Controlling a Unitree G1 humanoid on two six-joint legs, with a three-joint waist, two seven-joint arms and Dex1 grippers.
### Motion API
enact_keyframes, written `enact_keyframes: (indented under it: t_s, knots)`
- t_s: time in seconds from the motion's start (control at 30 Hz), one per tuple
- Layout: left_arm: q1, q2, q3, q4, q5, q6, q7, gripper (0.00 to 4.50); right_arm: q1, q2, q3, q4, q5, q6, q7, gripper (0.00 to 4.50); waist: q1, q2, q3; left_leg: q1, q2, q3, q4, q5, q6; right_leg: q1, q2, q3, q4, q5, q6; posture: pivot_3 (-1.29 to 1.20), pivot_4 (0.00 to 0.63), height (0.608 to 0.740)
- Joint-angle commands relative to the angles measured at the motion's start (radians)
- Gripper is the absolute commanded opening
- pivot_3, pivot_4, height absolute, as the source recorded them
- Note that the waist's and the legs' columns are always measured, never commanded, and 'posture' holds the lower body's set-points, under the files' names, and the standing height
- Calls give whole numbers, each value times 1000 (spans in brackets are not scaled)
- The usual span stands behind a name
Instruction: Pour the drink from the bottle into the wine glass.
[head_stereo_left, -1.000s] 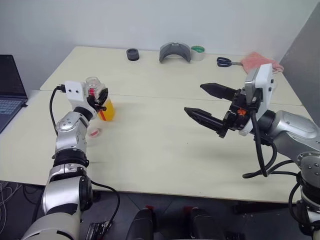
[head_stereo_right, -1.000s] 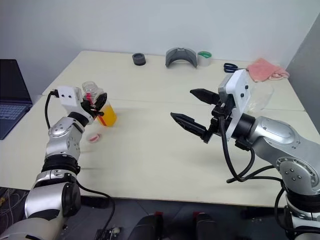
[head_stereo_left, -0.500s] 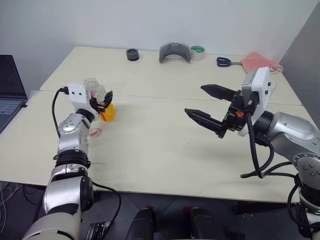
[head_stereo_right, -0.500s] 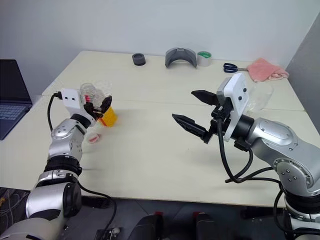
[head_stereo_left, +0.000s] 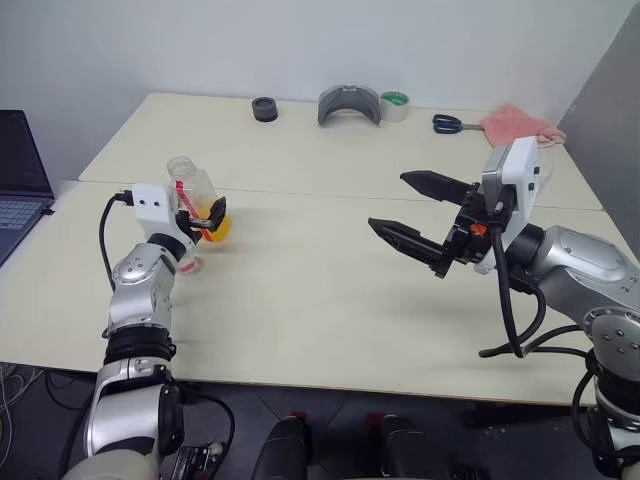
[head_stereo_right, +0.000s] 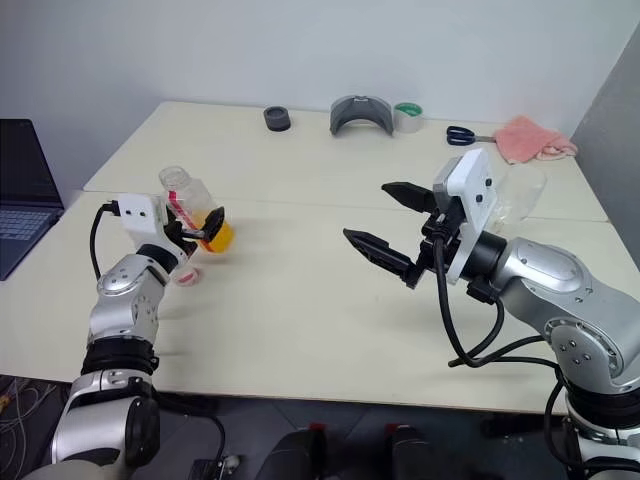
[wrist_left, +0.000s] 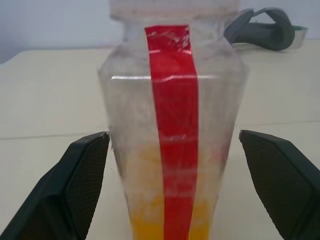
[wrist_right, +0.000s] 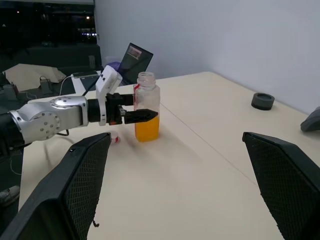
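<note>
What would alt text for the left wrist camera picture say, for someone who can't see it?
A clear plastic bottle with a red strip down its front stands upright on a pale table, orange drink filling its lower part. Two black gripper fingers stand open on either side, apart from it.

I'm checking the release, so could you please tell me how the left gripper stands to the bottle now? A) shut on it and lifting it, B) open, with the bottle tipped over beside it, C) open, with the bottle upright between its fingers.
C: the left gripper is open, and a gap shows between each finger and the upright bottle.
</note>
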Motion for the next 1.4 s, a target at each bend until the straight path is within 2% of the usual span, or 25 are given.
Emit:
enact_keyframes:
  t_s: [0.03,0.47,0.7,0.87,1.0,1.17,1.4]
  knots:
    - [37,8,29,-136,-20,61,40,4482,0,6,-19,-25,-4,-18,-2,4500,0,0,0,0,0,0,0,0,0,0,0,0,0,0,0,0,150,740]
    - [282,6,63,-508,-71,291,101,4482,28,37,-22,-50,10,0,-40,4500,0,0,0,0,0,0,0,0,0,0,0,0,0,0,0,0,150,740]
    - [435,-2,49,-720,-127,415,74,4482,118,33,-43,-98,-9,5,-106,4500,1,-1,-1,1,1,0,0,0,0,1,0,0,0,0,0,0,150,740]
    - [418,11,7,-824,-199,497,4,4482,212,22,-56,-110,-87,-6,-151,4500,2,-1,-1,2,2,1,0,0,0,3,1,0,-1,0,0,0,150,740]
    - [361,58,-79,-916,-286,567,-130,4482,327,22,-64,-63,-237,-15,-231,4500,3,-2,-1,3,1,0,0,0,0,4,1,-1,-1,0,0,0,150,740]
    - [299,106,-149,-939,-335,587,-258,4482,407,54,-64,2,-386,-65,-286,4500,-2,-2,-1,4,2,2,0,0,0,4,2,1,-1,0,0,0,150,740]
    - [211,147,-202,-961,-399,605,-379,4482,401,131,-87,170,-536,-172,-320,4500,-3,-2,-1,4,3,4,0,0,0,4,4,2,-1,-1,0,0,150,740]
